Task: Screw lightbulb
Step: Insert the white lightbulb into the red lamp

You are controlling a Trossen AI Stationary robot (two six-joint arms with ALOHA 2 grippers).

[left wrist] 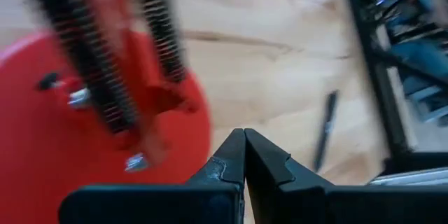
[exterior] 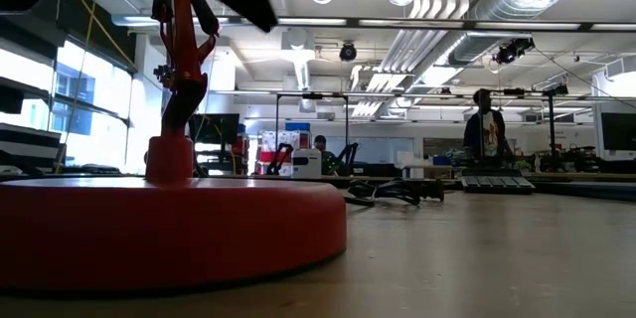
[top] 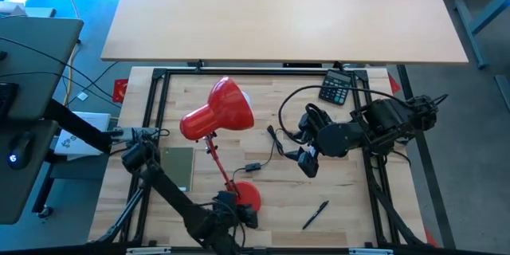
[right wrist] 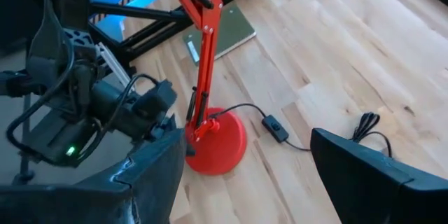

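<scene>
At the bottom of the high view, nearest the front edge, the left claw is squeezed tight shut with nothing in it. It sits just beside the round red metal foot of the desk lamp. A thin black pen lies on the pale wooden table at the lower right, well apart from both claws. Farther back, right of the middle, the right claw hangs over the table. Its two fingers are wide apart and hold nothing. A black cord with a small switch runs across the wood near it. Farther still, left of the middle, the big red lamp shade tips over on its thin arm. A small white round bit, likely the lightbulb, peeks out at the shade's mouth, but I cannot tell if it is screwed in all the way. If a claw turns the bulb crooked, it could jam. If it squeezes too hard, the bulb could crack. A hard push could also swing the shade or slide the lamp. At the back sits a dark calculator. No words can be read anywhere.
</scene>
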